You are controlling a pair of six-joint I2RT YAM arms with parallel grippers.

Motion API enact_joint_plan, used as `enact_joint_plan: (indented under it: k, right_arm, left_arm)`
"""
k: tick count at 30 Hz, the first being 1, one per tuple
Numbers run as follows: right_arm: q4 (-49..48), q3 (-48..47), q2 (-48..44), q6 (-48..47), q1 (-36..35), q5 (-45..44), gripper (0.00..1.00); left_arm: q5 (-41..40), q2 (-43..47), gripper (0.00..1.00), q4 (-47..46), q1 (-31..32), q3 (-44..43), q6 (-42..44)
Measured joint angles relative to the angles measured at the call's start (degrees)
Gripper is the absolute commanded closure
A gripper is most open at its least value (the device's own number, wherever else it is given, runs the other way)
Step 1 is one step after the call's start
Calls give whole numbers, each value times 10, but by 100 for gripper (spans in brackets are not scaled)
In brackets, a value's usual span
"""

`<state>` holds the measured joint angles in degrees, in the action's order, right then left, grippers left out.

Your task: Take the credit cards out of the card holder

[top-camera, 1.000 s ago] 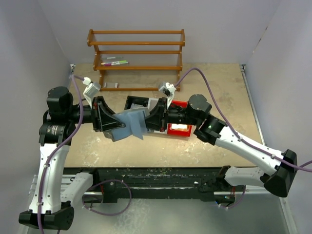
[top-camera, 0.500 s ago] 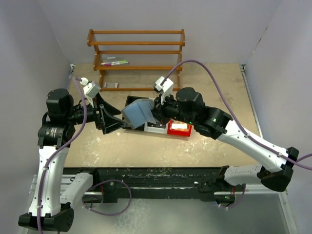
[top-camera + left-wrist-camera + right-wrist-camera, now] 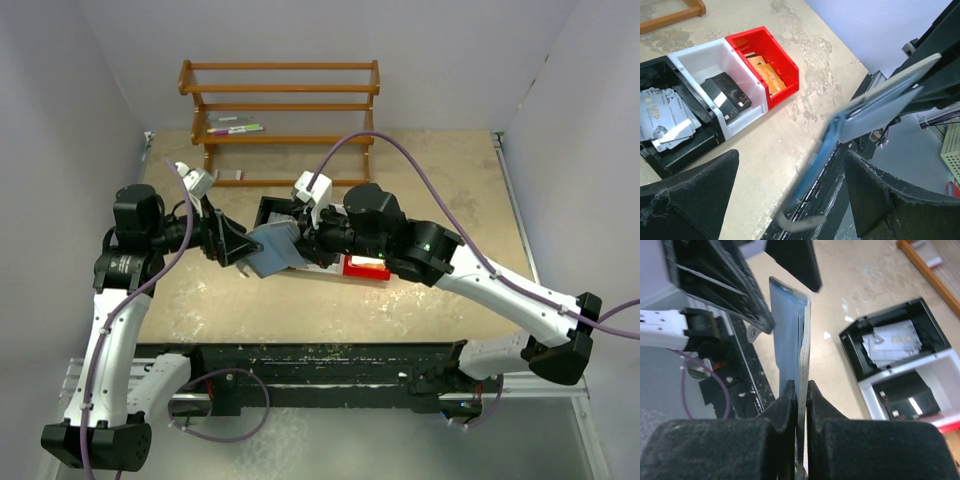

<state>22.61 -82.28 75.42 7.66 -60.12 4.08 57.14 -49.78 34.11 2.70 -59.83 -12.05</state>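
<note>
Right gripper (image 3: 800, 390): jaws closed tight on one edge of the card holder (image 3: 790, 335). It is the only thing carrying it.

Left gripper (image 3: 236, 250): jaws spread wide, nothing between them. The fingers (image 3: 690, 195) stand either side of the holder without touching it.

Card holder is off the table, above the black end of the row of bins (image 3: 742, 125) and a little to that end's near side. In the right wrist view it shows edge-on, its two panels lying close with a thin slit between. In the left wrist view the lower panel hangs blurred. Cannot tell whether any card is left inside.

Bins: pale cards (image 3: 662, 122) in the black one, black cards (image 3: 727, 97) in the white one, orange cards (image 3: 767, 75) in the red one.

Step in hand, by my reading: the left gripper lines up for a fresh hold on the holder's free side.

To do it well:
- Keep the right pinch firm and still, so the holder makes a fixed target.
- Let the loose panel settle before closing.
- Take the card's edge alone, not card and panel together.
- Draw along the pocket's line, not across it, or the holder twists in the pinch.
- Release low over the bin with like cards.
</note>
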Motion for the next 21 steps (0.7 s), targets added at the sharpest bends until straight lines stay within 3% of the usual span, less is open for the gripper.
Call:
enact_joint_plan:
  k: [3,10,15,21]
  right_arm:
    - [-24,0,-2,8,0,37,100]
    - [-33,-2,7,13,-2,73,100]
    - [-30,-3,10,33,-2,91,73]
    - [-33,-3,7,55,-2,97,34]
  left_arm:
    - [2,3,24,0,0,4,10]
    - [66,8,80,11,0,6,27]
    - [105,12,99,33,0,6,45]
    - [120,23,100,19,0,6,14]
